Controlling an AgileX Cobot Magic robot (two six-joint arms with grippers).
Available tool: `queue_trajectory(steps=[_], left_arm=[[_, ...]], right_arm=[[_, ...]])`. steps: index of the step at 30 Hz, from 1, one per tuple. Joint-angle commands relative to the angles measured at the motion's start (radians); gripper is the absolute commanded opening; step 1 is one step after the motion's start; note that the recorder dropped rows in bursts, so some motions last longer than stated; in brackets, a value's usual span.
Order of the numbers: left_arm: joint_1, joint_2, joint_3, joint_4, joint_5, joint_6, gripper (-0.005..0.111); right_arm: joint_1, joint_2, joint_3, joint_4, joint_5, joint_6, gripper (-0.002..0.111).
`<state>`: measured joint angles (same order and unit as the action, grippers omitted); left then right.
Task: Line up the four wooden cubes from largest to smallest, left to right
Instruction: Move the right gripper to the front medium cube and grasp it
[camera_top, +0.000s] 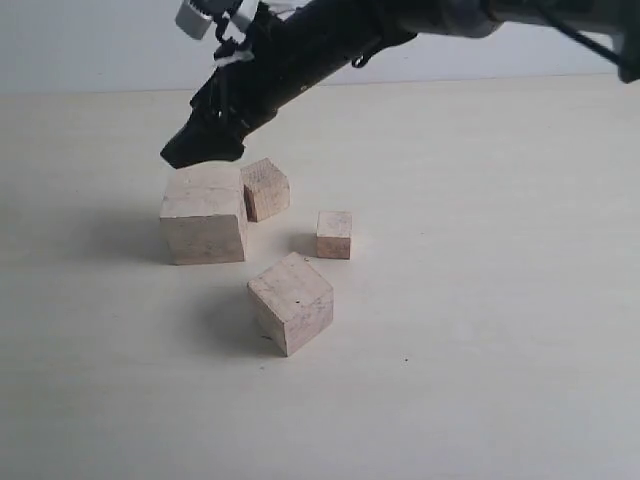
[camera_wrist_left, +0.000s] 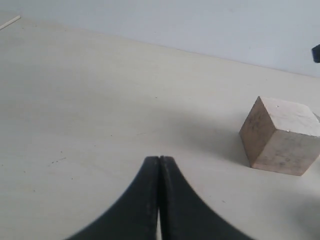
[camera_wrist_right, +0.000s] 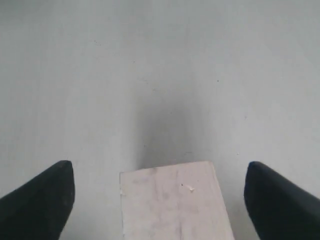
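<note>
Closest up front sits the second-largest cube, turned askew and out of line. Behind it: largest cube on the left, third cube just beside it, smallest cube further right. Right fingers spread wide, held above the largest cube, gripping nothing. Left fingers pressed together over bare worktop. Looks like the left-end step. Next, that front cube needs the slot beside the largest, so the third must shift right.

One table bears one largest wooden cube at the left, one second-largest wooden cube nearest, one third-largest wooden cube farthest and one smallest wooden cube rightmost, four in all, besides two black grippers: one right gripper and one left gripper.
</note>
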<state>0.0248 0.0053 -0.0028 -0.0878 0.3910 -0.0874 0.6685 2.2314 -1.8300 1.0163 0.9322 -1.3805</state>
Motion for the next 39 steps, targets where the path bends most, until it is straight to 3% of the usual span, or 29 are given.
queue_trajectory(steps=[1, 4, 7, 14, 21, 25, 28, 30, 35, 37, 39], left_arm=[[-0.006, -0.005, 0.003, 0.0, -0.013, 0.005, 0.0], [-0.006, -0.005, 0.003, 0.0, -0.013, 0.005, 0.0], [-0.006, -0.005, 0.003, 0.0, -0.013, 0.005, 0.0], [-0.006, -0.005, 0.003, 0.0, -0.013, 0.005, 0.0], [-0.006, -0.005, 0.003, 0.0, -0.013, 0.005, 0.0], [-0.006, -0.005, 0.003, 0.0, -0.013, 0.005, 0.0], [-0.006, -0.005, 0.003, 0.0, -0.013, 0.005, 0.0], [-0.006, -0.005, 0.003, 0.0, -0.013, 0.005, 0.0], [-0.006, -0.005, 0.003, 0.0, -0.013, 0.005, 0.0], [-0.006, -0.005, 0.003, 0.0, -0.013, 0.005, 0.0], [-0.006, -0.005, 0.003, 0.0, -0.013, 0.005, 0.0]], right_arm=[[-0.004, -0.101, -0.003, -0.204, 0.046, 0.325, 0.072], [-0.004, -0.175, -0.003, -0.322, 0.103, 0.454, 0.042], [-0.004, -0.242, -0.003, -0.345, 0.168, 0.472, 0.002], [-0.004, -0.394, 0.054, -0.419, 0.18, 0.754, 0.0], [0.005, -0.551, 0.463, -0.419, -0.048, 0.781, 0.0], [0.135, -0.554, 0.652, -0.473, -0.258, 0.883, 0.0], [0.267, -0.506, 0.667, -0.803, -0.304, 1.22, 0.0], [0.304, -0.46, 0.667, -0.884, -0.31, 1.32, 0.005], [0.309, -0.404, 0.665, -0.905, -0.31, 1.32, 0.05], [0.309, -0.402, 0.665, -0.905, -0.319, 1.32, 0.075], [0.309, -0.402, 0.665, -0.905, -0.344, 1.348, 0.087]])
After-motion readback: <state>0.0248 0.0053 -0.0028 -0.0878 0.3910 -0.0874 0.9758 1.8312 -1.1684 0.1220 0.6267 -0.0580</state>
